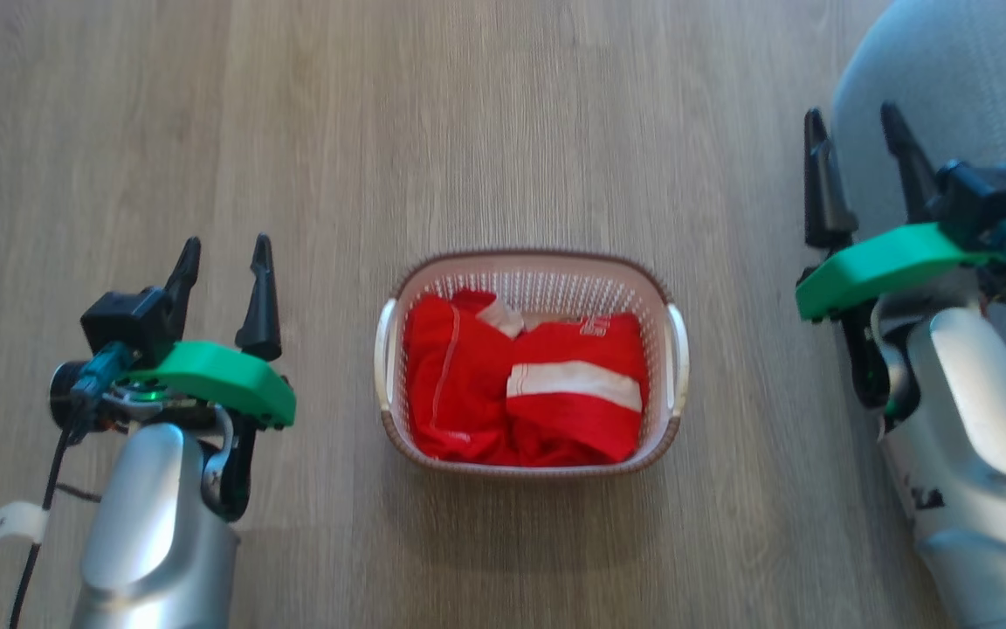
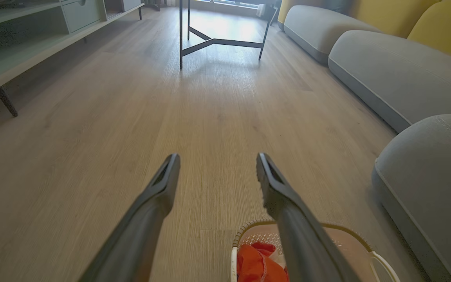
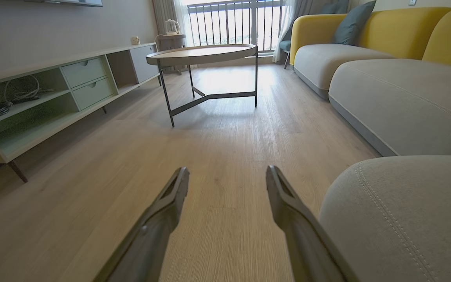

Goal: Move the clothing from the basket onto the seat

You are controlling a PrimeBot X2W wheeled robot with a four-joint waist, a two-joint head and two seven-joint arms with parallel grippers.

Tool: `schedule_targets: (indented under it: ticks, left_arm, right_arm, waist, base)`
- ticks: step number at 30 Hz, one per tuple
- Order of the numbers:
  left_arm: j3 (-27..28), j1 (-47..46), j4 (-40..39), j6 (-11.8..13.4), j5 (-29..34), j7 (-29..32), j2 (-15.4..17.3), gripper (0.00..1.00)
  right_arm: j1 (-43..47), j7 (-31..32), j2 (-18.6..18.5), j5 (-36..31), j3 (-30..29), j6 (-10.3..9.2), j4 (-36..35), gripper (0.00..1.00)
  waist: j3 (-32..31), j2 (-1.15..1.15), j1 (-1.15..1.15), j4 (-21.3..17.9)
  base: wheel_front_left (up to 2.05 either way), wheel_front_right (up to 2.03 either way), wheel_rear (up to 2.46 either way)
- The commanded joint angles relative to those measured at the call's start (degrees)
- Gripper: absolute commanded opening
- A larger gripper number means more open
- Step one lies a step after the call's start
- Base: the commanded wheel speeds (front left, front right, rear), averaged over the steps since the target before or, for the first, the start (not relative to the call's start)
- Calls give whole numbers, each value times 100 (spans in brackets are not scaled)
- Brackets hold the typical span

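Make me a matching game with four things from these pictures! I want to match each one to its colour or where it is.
Things:
1. clothing
2. basket
3. seat
4. left gripper

Descriptions:
A. grey, on the robot's right side
B. open, holding nothing
C. red, lying inside the basket
D. cream with a brown rim, standing on the wooden floor

Right pairs: 1-C, 2-D, 3-A, 4-B
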Motion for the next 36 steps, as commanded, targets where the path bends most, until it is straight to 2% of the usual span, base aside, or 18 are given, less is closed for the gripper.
schedule_targets:
  ticks: [1, 17, 28, 36]
  left_arm:
    - [102, -269, -201, -36, -43, -46, 71, 100]
    - [-947, -949, -78, -36, -473, -46, 59, 100]
    - [-2459, -1656, 535, -36, -401, -46, 66, 100]
    - [-3640, -2403, 1215, -36, -360, -46, 273, 100]
  right_arm:
    - [-229, -70, -26, -52, 26, 41, -250, 100]
    - [-896, -70, -22, -202, -194, 41, -714, 100]
    - [-1323, -70, 85, -256, -22, 41, -892, 100]
    - [-1636, -70, 240, -259, 149, 41, -1058, 100]
  waist:
    - [304, 0, -1, -20]
    - [1924, 0, -1, -185]
    - [2827, 0, -1, -447]
    - [3329, 0, -1, -739]
  base:
    - [0, 0, 0]
    - [0, 0, 0]
    - [0, 0, 0]
    - [0, 0, 0]
